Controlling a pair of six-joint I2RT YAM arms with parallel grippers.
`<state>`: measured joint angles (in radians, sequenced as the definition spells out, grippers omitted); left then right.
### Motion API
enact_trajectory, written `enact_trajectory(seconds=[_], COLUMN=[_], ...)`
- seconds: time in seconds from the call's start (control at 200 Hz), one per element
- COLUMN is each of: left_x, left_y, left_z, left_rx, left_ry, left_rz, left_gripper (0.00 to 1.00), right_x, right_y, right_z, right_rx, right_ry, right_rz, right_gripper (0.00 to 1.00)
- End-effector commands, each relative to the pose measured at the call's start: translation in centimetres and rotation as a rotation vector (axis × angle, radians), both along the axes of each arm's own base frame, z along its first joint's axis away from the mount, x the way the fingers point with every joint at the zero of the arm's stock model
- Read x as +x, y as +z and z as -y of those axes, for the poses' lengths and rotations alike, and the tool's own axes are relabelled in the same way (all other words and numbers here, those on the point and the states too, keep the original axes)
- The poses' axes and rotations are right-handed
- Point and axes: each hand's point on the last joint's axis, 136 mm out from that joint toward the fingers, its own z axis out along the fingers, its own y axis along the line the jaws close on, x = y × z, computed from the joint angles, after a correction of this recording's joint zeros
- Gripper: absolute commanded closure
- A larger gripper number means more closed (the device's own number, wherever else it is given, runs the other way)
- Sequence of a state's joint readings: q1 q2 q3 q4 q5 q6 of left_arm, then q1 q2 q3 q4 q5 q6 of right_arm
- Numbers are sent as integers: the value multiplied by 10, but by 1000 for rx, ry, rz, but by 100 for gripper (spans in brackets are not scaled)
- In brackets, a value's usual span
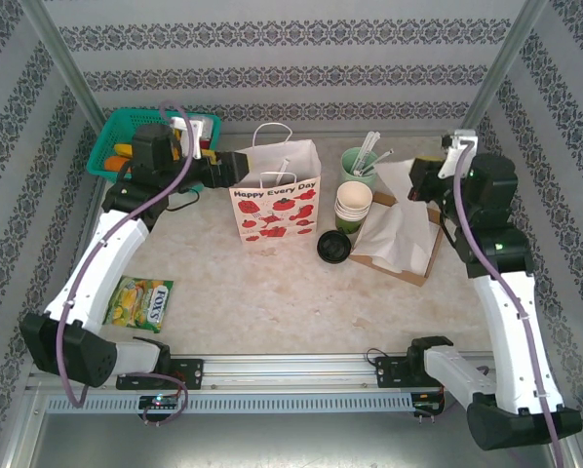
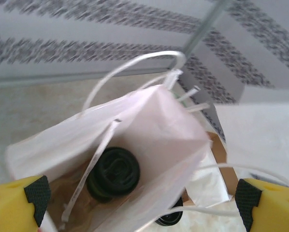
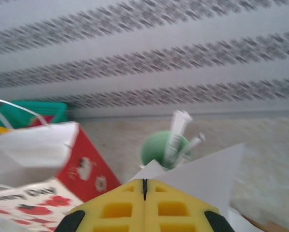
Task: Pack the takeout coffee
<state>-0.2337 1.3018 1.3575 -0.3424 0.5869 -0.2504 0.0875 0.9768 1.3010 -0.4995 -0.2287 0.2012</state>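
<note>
The takeout coffee, dark green with a black lid, stands upright at the bottom of the white paper bag. That bag carries red tomato prints and stands mid-table with its handles up. My left gripper is open above the bag's mouth, holding nothing; from above it sits at the bag's left top edge. My right gripper hovers at the right over the napkin pile. Its yellow fingers are pressed together, with a white napkin sticking out from their tips.
A loose black lid lies right of the bag. Behind it stand stacked cream-and-green cups and a mint cup of white utensils. Napkins rest on a cardboard tray. A green basket sits back left, a candy packet front left.
</note>
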Motion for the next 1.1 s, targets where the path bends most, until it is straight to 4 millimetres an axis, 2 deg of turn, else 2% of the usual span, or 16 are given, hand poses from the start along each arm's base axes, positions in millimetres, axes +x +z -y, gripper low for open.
enact_trajectory(seconds=[0.0,0.12,0.2,0.385,0.475,0.734,0.804,0.859,0.939,1.044,1.094], left_x=[-23,-42,-47,-26,-18,-35,-32,-25,-14,-9,-6], left_y=[40,51,57,83,88,89,91,93,97,99,99], left_z=[29,61,78,92,100,124,126,127,126,123,121], left_rx=[86,160,219,316,349,321,317,321,328,339,349], left_ry=[-181,-352,-436,-479,-528,-764,-768,-743,-685,-644,-619], left_rz=[271,384,463,624,659,712,723,728,719,701,691], left_gripper=[0,0,0,1,0,2,13,31,62,86,94], right_x=[-7,-6,-8,-15,-21,-35,-38,-39,-37,-31,-25], right_y=[32,55,70,92,98,111,112,112,112,106,101], right_z=[-43,-85,-113,-164,-179,-195,-199,-199,-197,-189,-184], right_rx=[54,44,40,16,10,35,43,37,16,-34,-77], right_ry=[199,362,477,700,770,889,921,930,913,862,812], right_rz=[32,64,92,142,155,197,202,207,219,238,250], right_gripper=[100,100,100,100,100,100,100,100,100,100,86])
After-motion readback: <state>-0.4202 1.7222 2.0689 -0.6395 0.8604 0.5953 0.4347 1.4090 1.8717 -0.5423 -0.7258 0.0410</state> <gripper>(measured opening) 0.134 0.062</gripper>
